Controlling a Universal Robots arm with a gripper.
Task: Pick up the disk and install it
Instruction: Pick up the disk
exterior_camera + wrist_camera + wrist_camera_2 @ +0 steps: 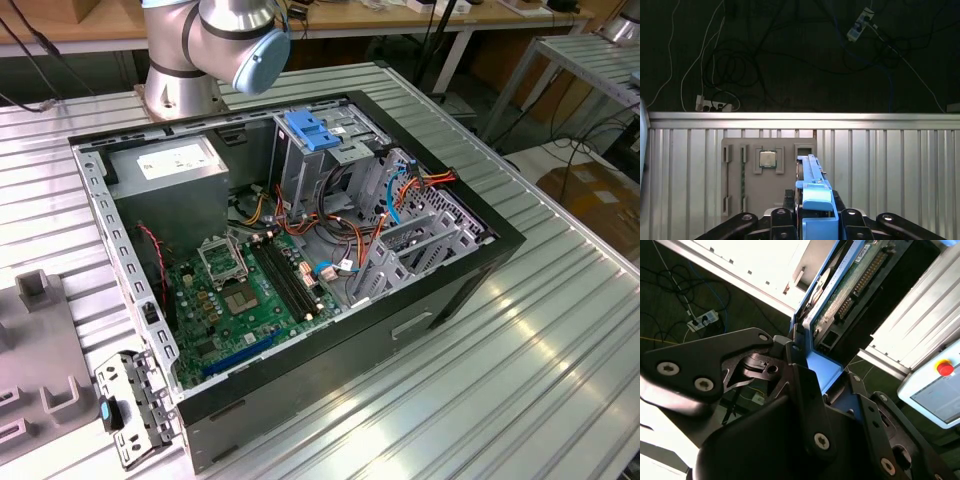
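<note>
Between the jaws of the gripper [815, 196] sits the disk [812, 172], held on edge with the jaws clamped against the two sides of its bright blue carrier. In the second wrist view one face of it shows a green circuit board [855, 275] framed by the blue rail. Beyond the disk in the first wrist view lies a grey fixture plate [787, 180] with a square processor chip [768, 159] seated in one recess, resting on the ribbed metal table [890, 170]. Past the table's far edge, cables [735, 65] trail over a dark floor. In the exterior view the open computer case [400, 310] lies on the table, its motherboard [240, 290] facing up. A grey power supply [165, 160] sits at the far side towards the exterior view's left, and a light-blue bracket [310, 130] stands just right of it. The arm's base [215, 40] stands behind the case.
</note>
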